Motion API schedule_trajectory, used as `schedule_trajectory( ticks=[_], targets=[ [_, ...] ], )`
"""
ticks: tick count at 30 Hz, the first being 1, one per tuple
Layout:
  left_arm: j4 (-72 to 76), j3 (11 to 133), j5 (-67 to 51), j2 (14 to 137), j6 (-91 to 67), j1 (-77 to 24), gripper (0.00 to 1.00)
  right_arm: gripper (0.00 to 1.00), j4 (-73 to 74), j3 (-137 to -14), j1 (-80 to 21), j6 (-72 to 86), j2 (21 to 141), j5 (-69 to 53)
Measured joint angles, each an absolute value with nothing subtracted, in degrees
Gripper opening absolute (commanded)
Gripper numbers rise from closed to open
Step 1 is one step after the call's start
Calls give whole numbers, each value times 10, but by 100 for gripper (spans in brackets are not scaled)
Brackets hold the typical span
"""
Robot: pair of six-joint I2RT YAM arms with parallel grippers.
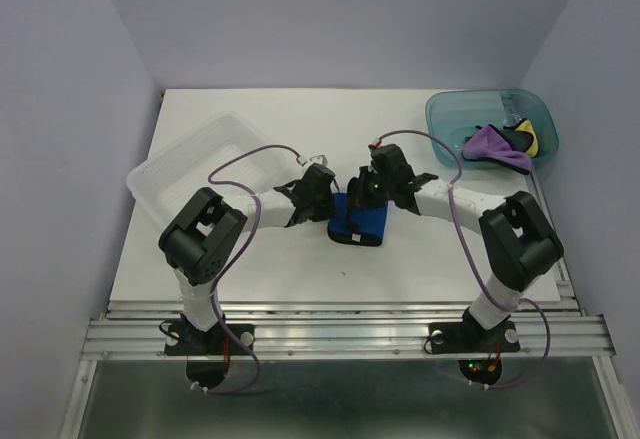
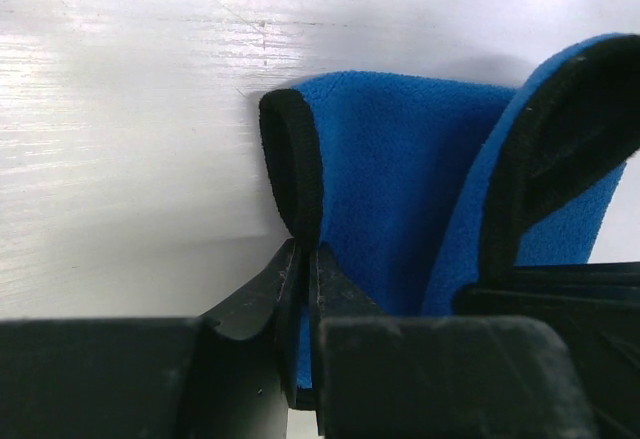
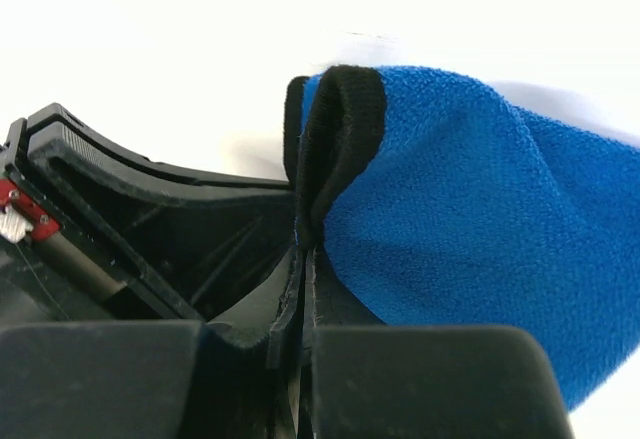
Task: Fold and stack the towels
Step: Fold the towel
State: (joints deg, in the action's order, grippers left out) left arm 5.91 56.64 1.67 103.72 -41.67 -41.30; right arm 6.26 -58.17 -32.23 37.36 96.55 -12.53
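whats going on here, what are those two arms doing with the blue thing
Two robot arms are working on a blue towel in the middle of the table. The left hand and the right hand are each shut on a black-edged part of it. A purple towel and a yellow towel lie crumpled in the teal tub at the far right, not yet folded.

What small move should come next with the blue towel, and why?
Probably lay the right edge of the blue towel over to the left, onto the edge held still there, then let go: the left end effector and right end effector are each shut on a black-edged corner.
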Motion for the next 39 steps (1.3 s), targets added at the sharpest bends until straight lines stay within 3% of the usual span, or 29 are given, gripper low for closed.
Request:
schedule_trajectory(
  ticks=[5, 9, 19, 24, 32, 39],
  targets=[
    [59, 566, 16, 1037, -419, -413, 8, 1, 46, -585, -329, 380, 986, -131],
    [59, 566, 15, 1037, -419, -413, 0, 1, 38, -591, -332, 385, 1004, -138],
    [63, 562, 15, 1035, -422, -413, 1, 1, 16, -605, -340, 395, 1039, -152],
    [63, 558, 17, 1032, -423, -413, 18, 5, 15, -610, -340, 401, 1053, -147],
    [43, 540, 23, 1005, -423, -411, 45, 28, 22, -610, -342, 415, 1065, -131],
    [15, 521, 33, 944, -422, -411, 54, 51, 24, -612, -342, 418, 1066, -131]
  ],
)
